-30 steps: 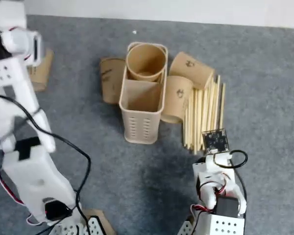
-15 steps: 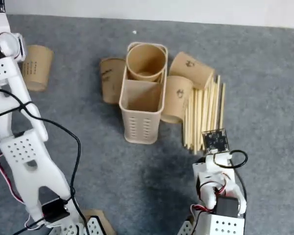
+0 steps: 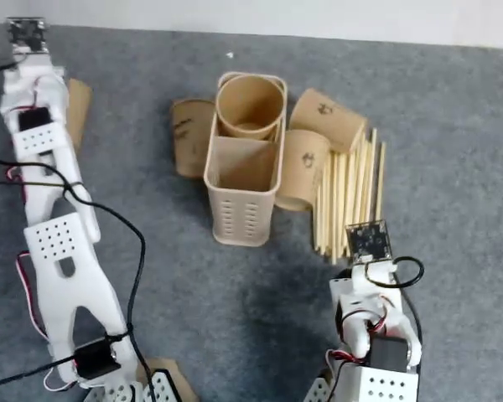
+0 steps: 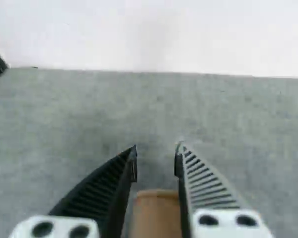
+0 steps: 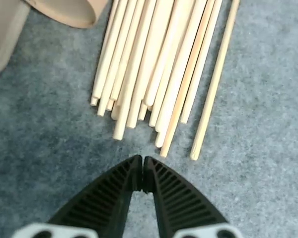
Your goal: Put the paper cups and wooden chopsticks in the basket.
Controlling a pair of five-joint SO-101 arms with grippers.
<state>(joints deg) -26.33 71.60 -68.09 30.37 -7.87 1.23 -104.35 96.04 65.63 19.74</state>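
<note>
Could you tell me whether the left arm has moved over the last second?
Yes: the left arm has stretched toward the table's far edge, partly covering the lone paper cup.

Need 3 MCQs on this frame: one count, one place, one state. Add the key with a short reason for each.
1. Compartments in the basket? A) one B) two C) four
2. Where are the chopsticks? A) in the basket B) under it C) on the carpet beside it
3. Right tool? A) shut, empty B) wide open C) shut on a chopstick

Key: 1 B, one divider, with a cup in the far half; 2 C, the bundle lies flat next to the basket; 3 A, its tips meet just short of the chopstick ends.
</note>
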